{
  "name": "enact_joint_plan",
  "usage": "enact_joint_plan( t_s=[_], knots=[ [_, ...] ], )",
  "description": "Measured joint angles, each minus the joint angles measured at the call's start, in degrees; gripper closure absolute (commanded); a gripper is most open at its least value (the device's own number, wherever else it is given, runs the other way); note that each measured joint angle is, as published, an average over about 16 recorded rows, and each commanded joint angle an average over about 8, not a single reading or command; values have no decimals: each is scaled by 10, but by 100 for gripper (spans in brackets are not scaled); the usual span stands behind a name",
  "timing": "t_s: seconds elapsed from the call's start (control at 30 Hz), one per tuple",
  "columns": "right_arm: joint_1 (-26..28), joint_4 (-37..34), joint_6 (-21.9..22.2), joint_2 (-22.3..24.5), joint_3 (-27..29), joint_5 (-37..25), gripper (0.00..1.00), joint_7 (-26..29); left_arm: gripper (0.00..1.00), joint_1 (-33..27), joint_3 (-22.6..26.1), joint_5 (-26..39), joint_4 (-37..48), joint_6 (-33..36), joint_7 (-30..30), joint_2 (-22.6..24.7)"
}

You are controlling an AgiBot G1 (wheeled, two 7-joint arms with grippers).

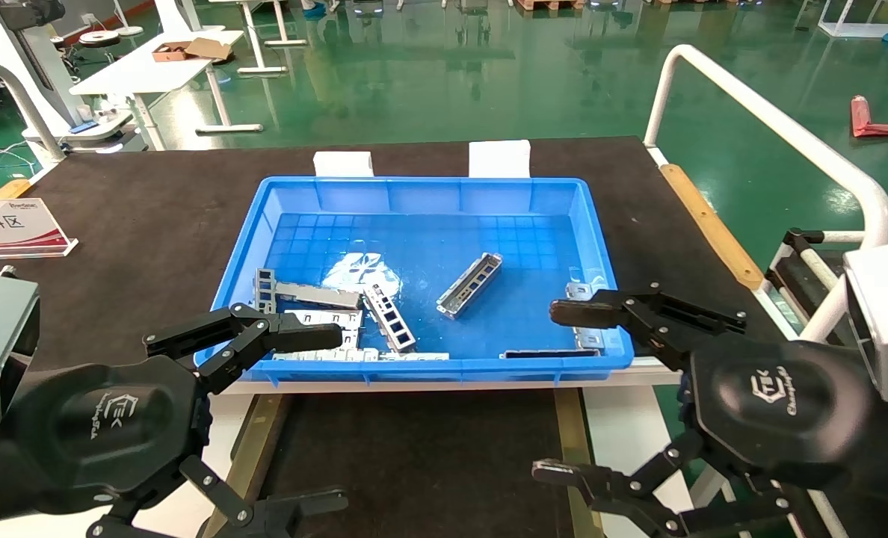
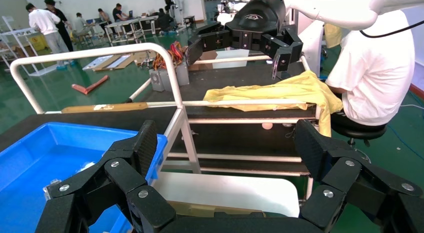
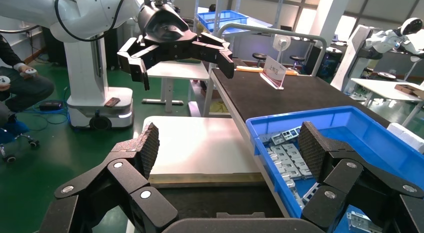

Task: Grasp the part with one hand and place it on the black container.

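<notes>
From my head camera I see both my grippers hanging at the near edge of the blue bin [image 1: 421,187], each with its fingers spread wide and nothing between them. My left gripper [image 1: 294,418] sits at the bin's near left corner, its upper finger reaching over the rim above a heap of flat slotted plates [image 1: 317,329]. My right gripper [image 1: 563,392] is at the near right corner, its upper finger over the rim close to a bracket [image 1: 582,293] lying against the bin's right wall.

The part [image 1: 469,285] lies alone on the bin floor, right of centre, slanting from near-left to far-right, apart from the other metal pieces and between my two grippers but beyond both. The black container [image 1: 414,456] lies in front of the bin, below my grippers, with a brass-coloured rail [image 1: 253,448] along its left side.

My left wrist camera shows my left gripper [image 2: 225,150] open over the bin's corner [image 2: 45,148], and beyond it my right gripper and a seated person in white [image 2: 372,68], which the head view misses. My right wrist camera shows my right gripper [image 3: 227,148] open, the plates [image 3: 285,155] piled in the bin's corner, and a table sign [image 3: 273,71]; the part itself I cannot pick out in either wrist view
</notes>
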Motion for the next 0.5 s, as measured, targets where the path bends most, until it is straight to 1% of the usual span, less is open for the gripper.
enact_joint_plan(
  t_s=[0.5],
  knots=[
    [0, 0, 0, 0, 0, 0, 0, 0, 0, 0, 0, 0, 0, 0, 0, 0]
  ],
)
